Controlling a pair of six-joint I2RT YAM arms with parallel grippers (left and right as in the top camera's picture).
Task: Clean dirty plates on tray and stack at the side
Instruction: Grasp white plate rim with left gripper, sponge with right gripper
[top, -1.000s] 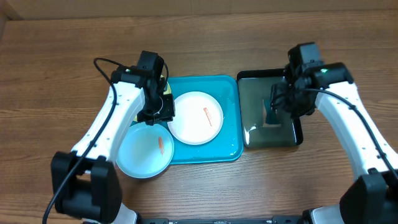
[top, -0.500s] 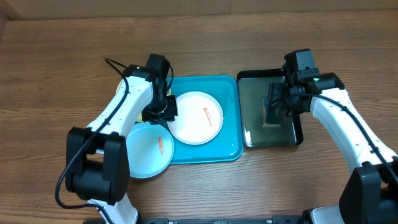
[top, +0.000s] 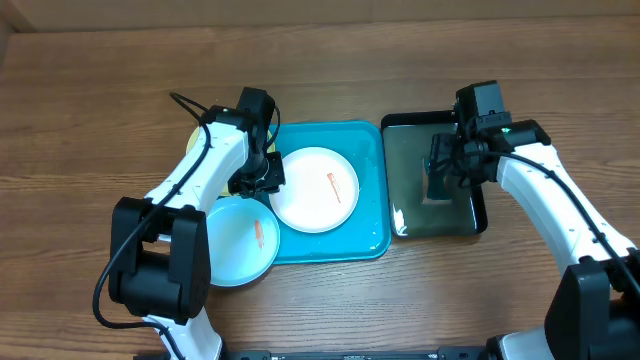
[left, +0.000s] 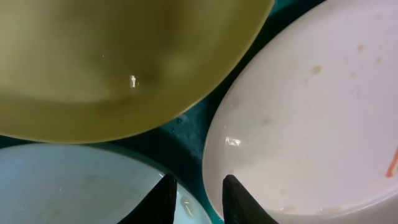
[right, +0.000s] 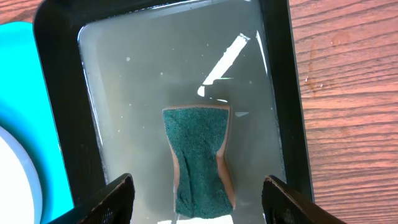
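down low, the left gripper (left: 200, 200) stood narrowly parted, empty, at the round white plastic plate's (left: 311, 112) rim. the right gripper (right: 202, 202) gaped wide, empty, above a green rectangular sponge (right: 199, 155).

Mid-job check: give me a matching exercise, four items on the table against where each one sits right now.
Items:
1. white plate
2. light blue plate
3. yellow-green plate
4. sponge

Places:
A. lying in the water of the black tray
B. middle of the turquoise tray
C. mostly hidden under the left arm in the overhead view
D. at the turquoise tray's near-left corner, reaching past its rim

Pairs: 1-B; 2-D; 3-C; 4-A
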